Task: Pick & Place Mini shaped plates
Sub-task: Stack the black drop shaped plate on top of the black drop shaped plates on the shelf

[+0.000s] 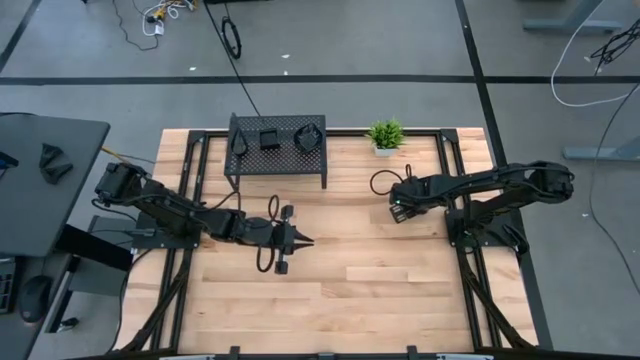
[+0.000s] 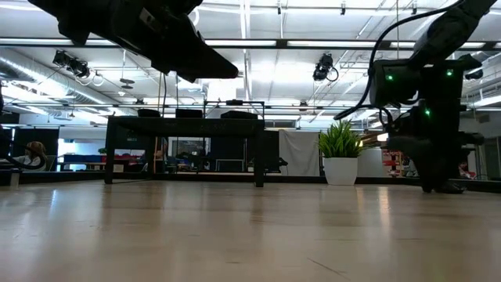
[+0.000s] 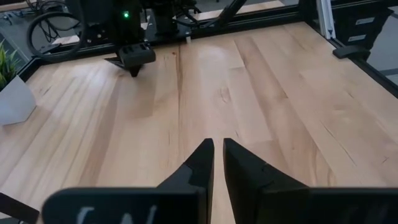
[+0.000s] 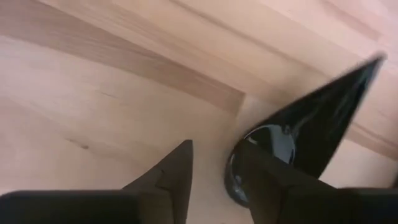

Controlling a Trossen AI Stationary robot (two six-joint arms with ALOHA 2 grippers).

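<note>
The table (image 1: 400,300) is lying almost bare, so the job is looking far from finished, or I am not seeing most of the plates. The rack (image 1: 285,165) is standing at the far edge of the table, and three plates (image 1: 270,137) are sitting on top of it, side by side. The left gripper (image 1: 303,241) is hanging over the middle of the table; its fingers are nearly pressed together and are carrying nothing, so I think this arm is waiting. The right gripper (image 1: 398,212) is working low over the boards near the plant (image 1: 385,135). Its fingers are standing apart, with bare wood showing between them. A teardrop plate (image 4: 311,118) is lying on the table just beside one finger (image 4: 267,180), not between the two. I am judging that this plate is now being placed or picked, but which of the two I cannot tell. No other plates are lying on the table
</note>
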